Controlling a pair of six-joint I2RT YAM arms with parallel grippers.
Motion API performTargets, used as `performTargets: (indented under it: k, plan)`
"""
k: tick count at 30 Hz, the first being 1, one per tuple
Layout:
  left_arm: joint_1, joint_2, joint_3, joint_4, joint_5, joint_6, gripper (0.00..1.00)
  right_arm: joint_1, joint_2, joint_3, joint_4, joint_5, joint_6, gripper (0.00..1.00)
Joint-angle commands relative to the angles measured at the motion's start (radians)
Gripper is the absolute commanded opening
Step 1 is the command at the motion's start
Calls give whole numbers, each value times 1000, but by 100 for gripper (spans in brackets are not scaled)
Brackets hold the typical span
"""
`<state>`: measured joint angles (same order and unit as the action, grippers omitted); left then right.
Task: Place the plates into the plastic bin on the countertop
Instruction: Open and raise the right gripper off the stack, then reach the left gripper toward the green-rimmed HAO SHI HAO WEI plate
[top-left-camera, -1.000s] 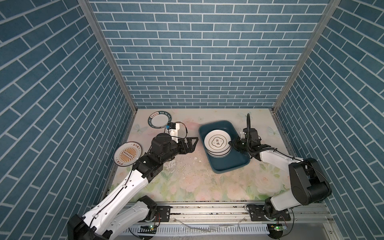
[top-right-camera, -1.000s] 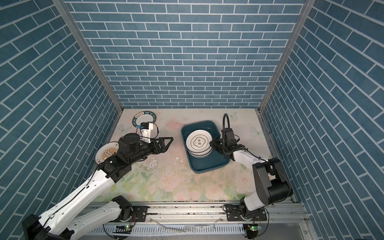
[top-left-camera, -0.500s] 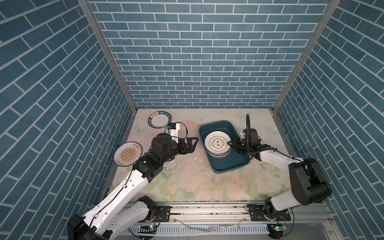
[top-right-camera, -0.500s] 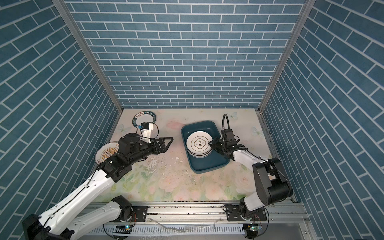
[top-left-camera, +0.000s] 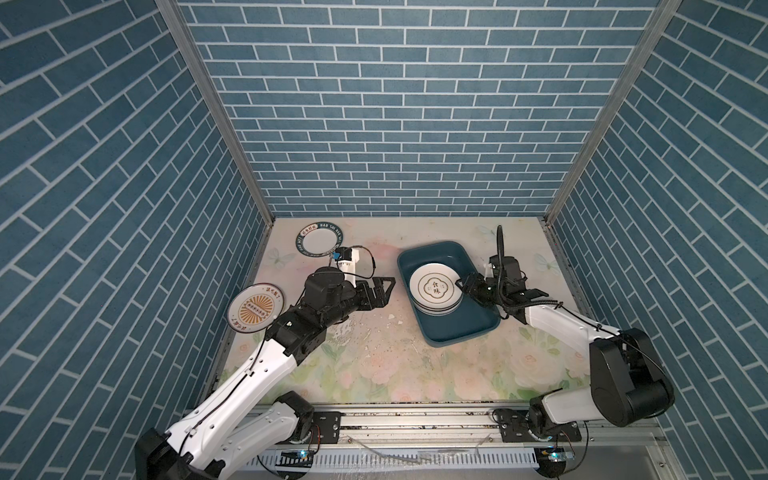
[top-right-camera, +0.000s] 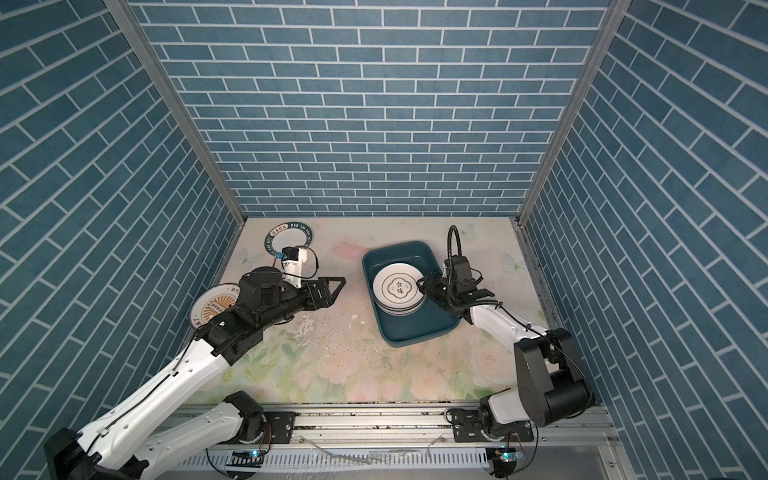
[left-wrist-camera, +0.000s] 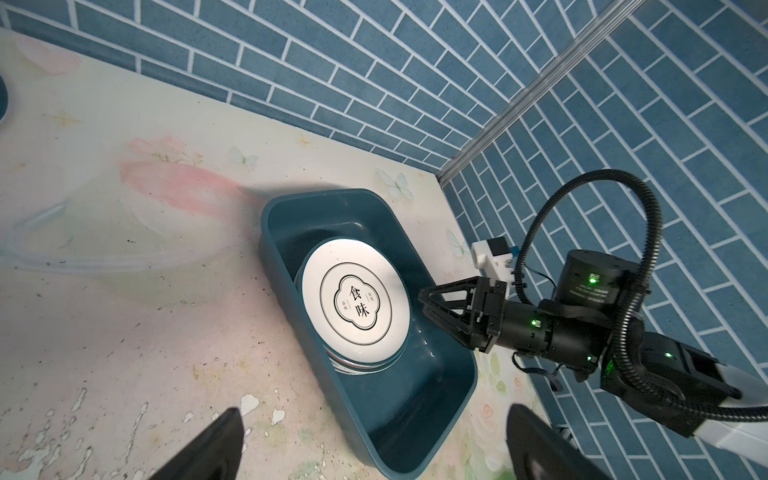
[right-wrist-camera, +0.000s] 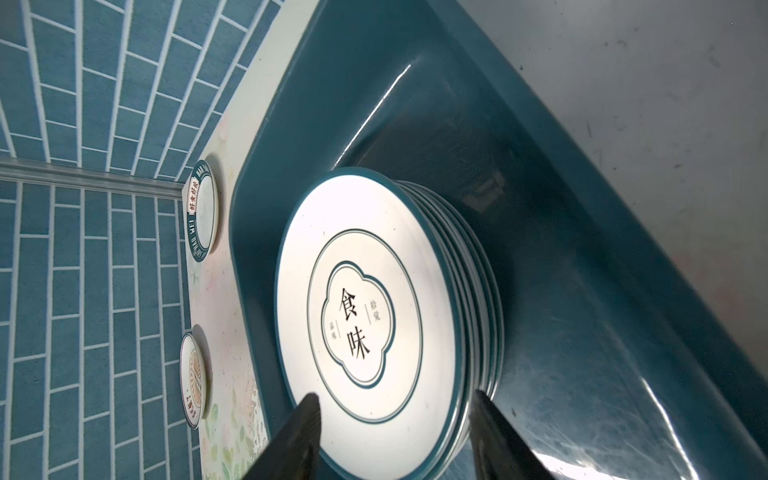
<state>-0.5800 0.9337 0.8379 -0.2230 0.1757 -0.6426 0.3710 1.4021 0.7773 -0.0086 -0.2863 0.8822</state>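
Note:
The plastic bin (top-left-camera: 457, 332) (top-right-camera: 415, 328) sits on the countertop (top-left-camera: 374, 365), right of centre. Inside it is a stack of several plates; the top plate (top-left-camera: 434, 287) (right-wrist-camera: 361, 299) shows a cloud outline. My right gripper (top-left-camera: 465, 286) (right-wrist-camera: 395, 395) is open at the stack's right edge, one finger above the top plate's rim and the other beside the stack. The left gripper (top-left-camera: 384, 291) (left-wrist-camera: 374, 415) hovers open and empty left of the bin. A teal-rimmed plate (top-left-camera: 320, 242) lies at the back left. A sunburst plate (top-left-camera: 255, 308) lies at the left edge.
Blue brick walls close in the back and both sides. White flakes and worn patches (top-left-camera: 390, 328) mark the countertop between the left gripper and the bin. A metal rail (top-left-camera: 415, 419) runs along the front. The right arm's black cable loop (left-wrist-camera: 582, 216) arches over its wrist.
My right gripper's jaws have spread apart and let go of the top plate, which now rests on the stack. The left arm has not moved.

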Motion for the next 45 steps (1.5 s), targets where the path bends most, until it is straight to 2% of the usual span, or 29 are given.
performTargets:
  k: [1,8,14,22,29,38,45]
  plan:
    - [6,-11,30,-51,-45,1,100,1,-63,25,-49,33,-38,61]
    - [17,-3,27,-81,-72,-34,99,23,-184,-7,-96,105,-63,78]
    - [27,11,27,-76,-64,-53,100,36,-274,-24,-131,146,-85,89]
    - [37,30,18,-67,-65,-87,100,46,-355,-42,-132,149,-117,95]
    - [65,33,-6,-65,-73,-119,100,48,-389,-52,-125,159,-124,97]
    - [136,90,-37,-24,-17,-151,100,48,-354,-43,-42,107,-133,99]
    - [210,168,-134,94,54,-211,100,51,-300,-23,11,41,-147,99]
